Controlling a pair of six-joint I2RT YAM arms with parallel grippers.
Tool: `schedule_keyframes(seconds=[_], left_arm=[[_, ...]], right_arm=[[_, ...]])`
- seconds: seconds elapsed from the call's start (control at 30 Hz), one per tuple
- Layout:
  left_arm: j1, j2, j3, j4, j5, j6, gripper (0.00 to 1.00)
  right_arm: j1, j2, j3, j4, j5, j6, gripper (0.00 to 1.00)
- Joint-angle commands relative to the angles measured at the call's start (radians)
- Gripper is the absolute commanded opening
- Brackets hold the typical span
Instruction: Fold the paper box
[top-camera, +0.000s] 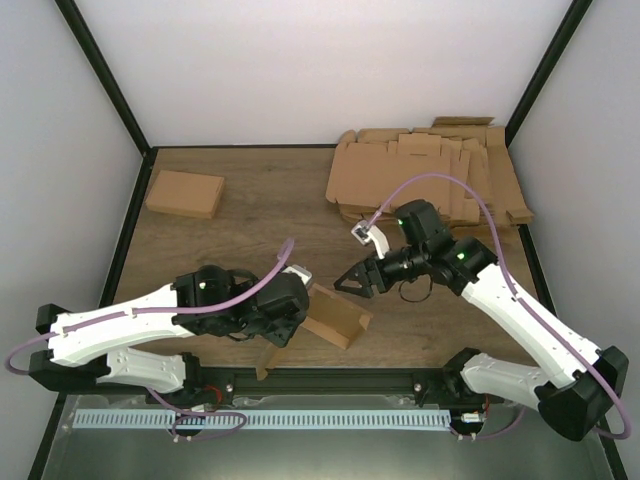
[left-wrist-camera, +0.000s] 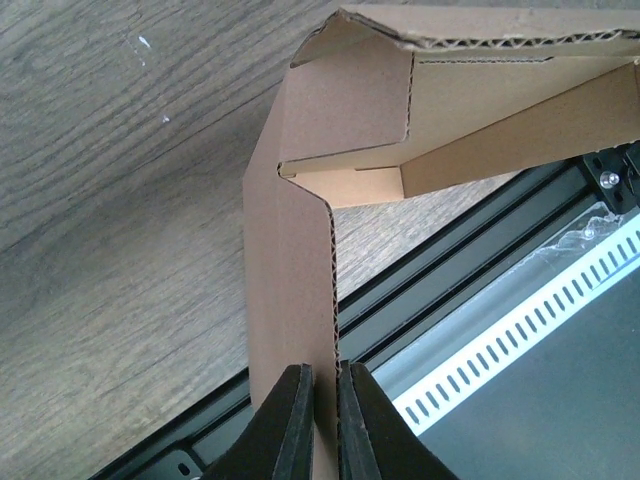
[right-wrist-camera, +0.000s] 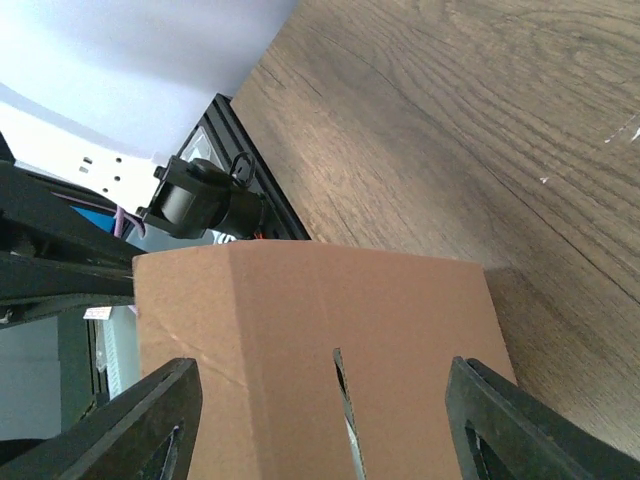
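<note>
Paper box (top-camera: 335, 318) sits part-folded at the near edge of the table (top-camera: 250, 200); corrugated card, judged light, stiff across panels but giving readily at creases, so best taken by a flap edge. Left gripper (left-wrist-camera: 320, 372) is pinched tight on a thin flap; right gripper (right-wrist-camera: 322, 385) stands wide apart, straddling a slotted panel, no contact visible

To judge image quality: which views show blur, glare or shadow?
Top external: soft even light, sharp, no glare. Left wrist: paper box edge crisp, left claw slightly soft. Right wrist: table grain sharp, right claw dark, blurred.
</note>
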Motion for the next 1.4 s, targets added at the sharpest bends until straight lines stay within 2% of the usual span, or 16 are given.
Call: schedule_keyframes(seconds=[0.0, 0.13, 0.3, 0.43, 0.5, 0.7, 0.8, 0.9, 1.07, 1.2, 1.37], left_arm=[[-0.006, 0.006, 0.008, 0.011, -0.005, 0.004, 0.10], [-0.005, 0.012, -0.001, 0.027, -0.009, 0.004, 0.09], [-0.006, 0.015, -0.004, 0.039, -0.012, 0.033, 0.08], [-0.006, 0.016, -0.007, 0.046, -0.013, 0.036, 0.08], [-0.006, 0.018, -0.009, 0.050, -0.013, 0.040, 0.08], [-0.006, 0.010, -0.017, 0.087, -0.020, 0.046, 0.10], [-0.005, -0.016, -0.021, 0.140, -0.022, 0.047, 0.29], [0.002, -0.081, -0.055, 0.251, -0.006, 0.052, 0.39], [0.067, -0.175, -0.125, 0.424, 0.064, 0.066, 0.38], [0.109, -0.156, -0.145, 0.437, 0.104, 0.083, 0.37], [0.169, -0.165, -0.165, 0.465, 0.138, 0.101, 0.34]], right_arm=[[0.009, -0.047, 0.040, -0.021, -0.025, 0.009, 0.70], [0.025, -0.060, 0.028, -0.038, -0.033, 0.004, 0.68], [0.121, -0.057, 0.018, -0.042, 0.045, 0.005, 0.65], [0.197, -0.045, 0.018, -0.038, 0.120, 0.009, 0.53], [0.228, -0.037, 0.018, -0.045, 0.164, 0.014, 0.53], [0.268, -0.014, 0.029, -0.083, 0.291, 0.015, 0.56], [0.270, -0.018, 0.036, -0.092, 0.329, 0.010, 0.58], [0.270, -0.025, 0.044, -0.091, 0.324, 0.010, 0.61], [0.269, -0.049, 0.084, -0.077, 0.272, 0.027, 0.72], [0.269, -0.050, 0.123, -0.089, 0.283, 0.051, 0.81], [0.261, -0.050, 0.159, -0.114, 0.306, 0.072, 0.83]])
